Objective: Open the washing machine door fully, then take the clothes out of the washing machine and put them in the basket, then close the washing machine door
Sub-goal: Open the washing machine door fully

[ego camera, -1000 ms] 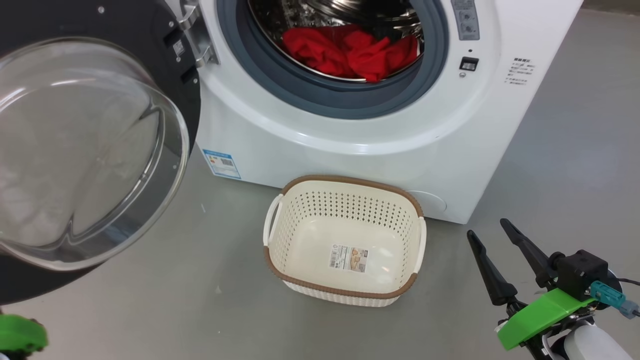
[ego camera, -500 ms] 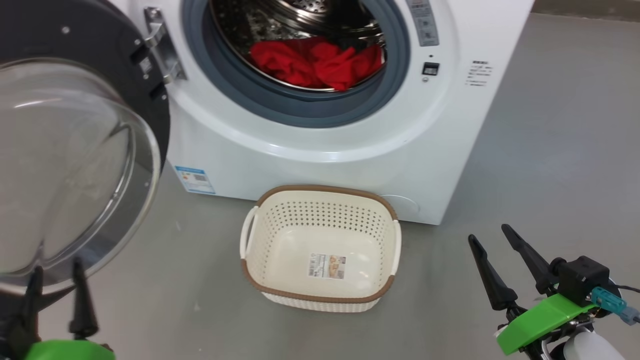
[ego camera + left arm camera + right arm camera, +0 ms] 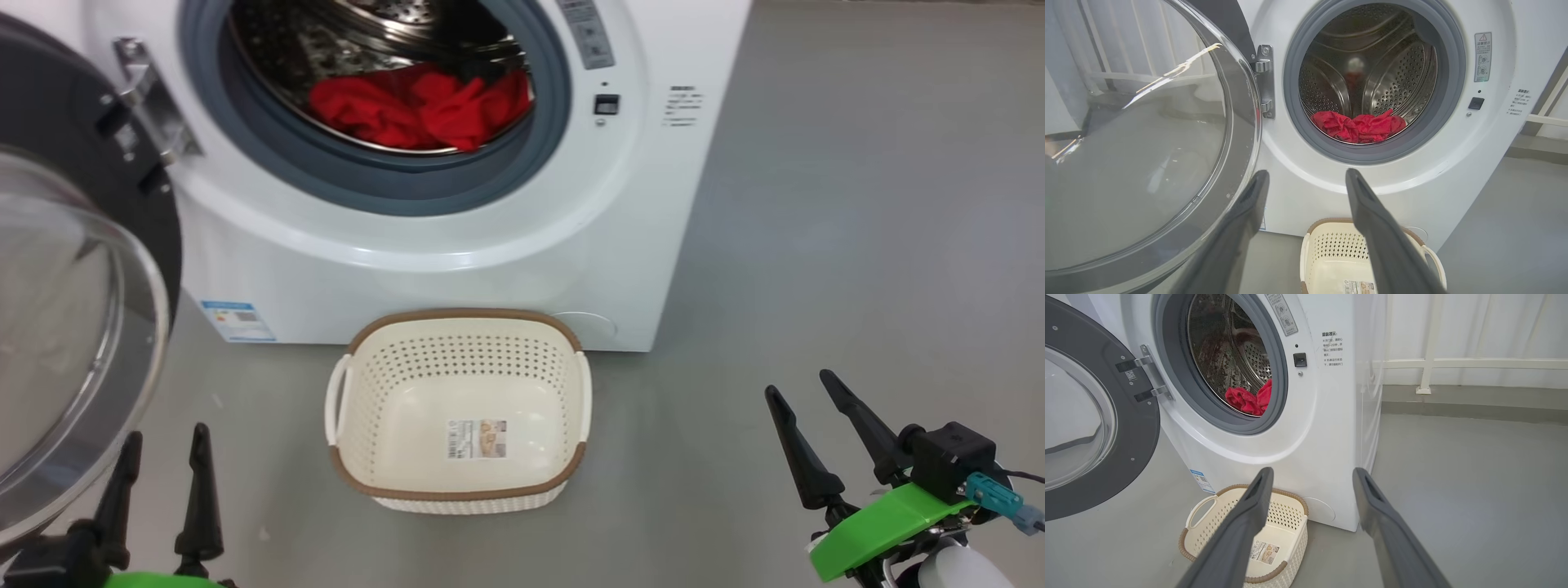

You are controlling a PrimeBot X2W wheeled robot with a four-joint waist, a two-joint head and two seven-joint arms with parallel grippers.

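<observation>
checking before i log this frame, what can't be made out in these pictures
Clothes: every view, bunched in one red heap in the drum, so their count cannot be told.
Washing machine door: head view, cut off by the left edge.
Printed labels on the washing machine: head view, too small to read.
Basket: left wrist view, cut off by the bottom edge.

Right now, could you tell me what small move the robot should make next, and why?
Probably reach the left gripper into the drum toward the clothes: the washing machine door stands wide open, that gripper is open and empty, and the basket holds nothing.
</observation>
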